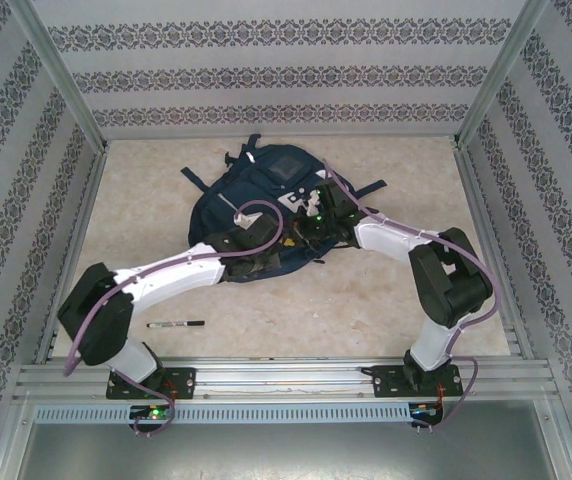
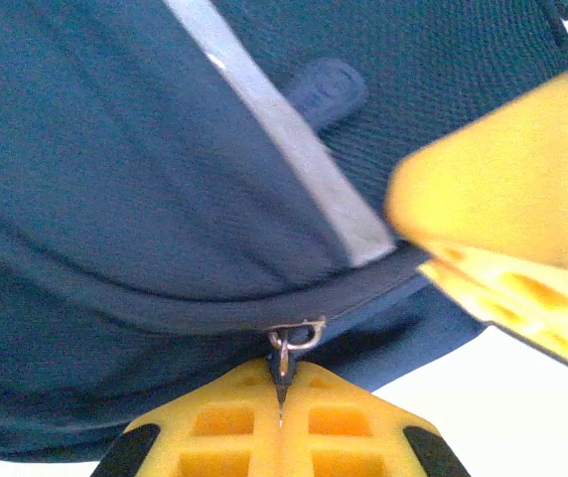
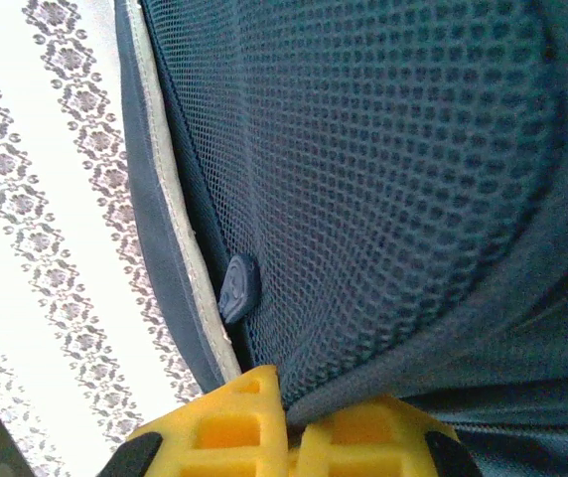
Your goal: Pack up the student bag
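Across most of the frame, honeycomb mesh of a large navy-blue fabric student bag (image 3: pixel 393 169), smoother and creased at lower right. Down its left edge, a pale grey fabric strip (image 3: pixel 170 199), reaching bottom centre. Just right of that strip, a small dark oval rubber tab (image 3: pixel 239 288). At bottom centre, yellow ribbed plastic fingers (image 3: pixel 229 422) of the right gripper (image 3: pixel 286 402), pressed together on a fold of the mesh. At left, white wall covering with grey floral bands (image 3: pixel 36 199).

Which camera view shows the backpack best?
The top view: the backpack lies on the table, nearly its whole outline visible. The left wrist view gives a close-up of its zip pull and grey stripe; the right wrist view, its mesh and pale edging.
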